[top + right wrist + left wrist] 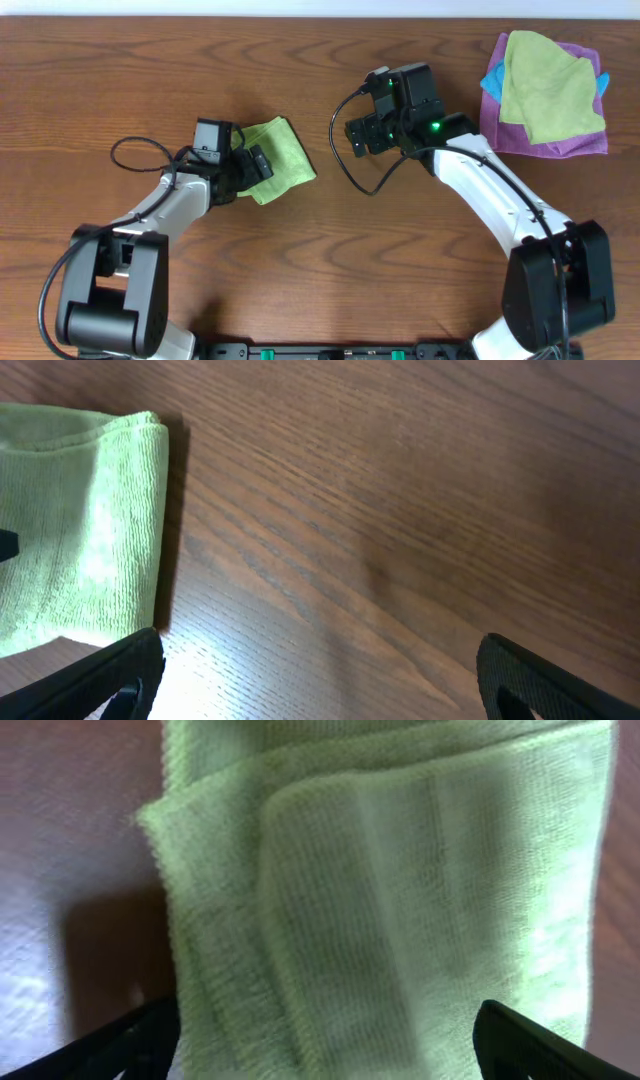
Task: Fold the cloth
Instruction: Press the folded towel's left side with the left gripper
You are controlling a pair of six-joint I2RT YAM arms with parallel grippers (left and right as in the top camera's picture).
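The cloth (pixel 283 155) lies folded into a small rectangle left of centre on the wooden counter (pixel 300 60). The left pincer (pixel 255 165) hovers wide open over its left edge. The right pincer (pixel 362 135), also wide open, hangs over bare wood just beside it. Folding looks nearly finished, so the next move is probably to lift clear without snagging the cloth. No writing is readable.

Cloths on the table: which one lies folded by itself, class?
The bright lime-green cloth beside the left pincer; the duller yellow-green cloth lies crumpled atop the purple cloth.
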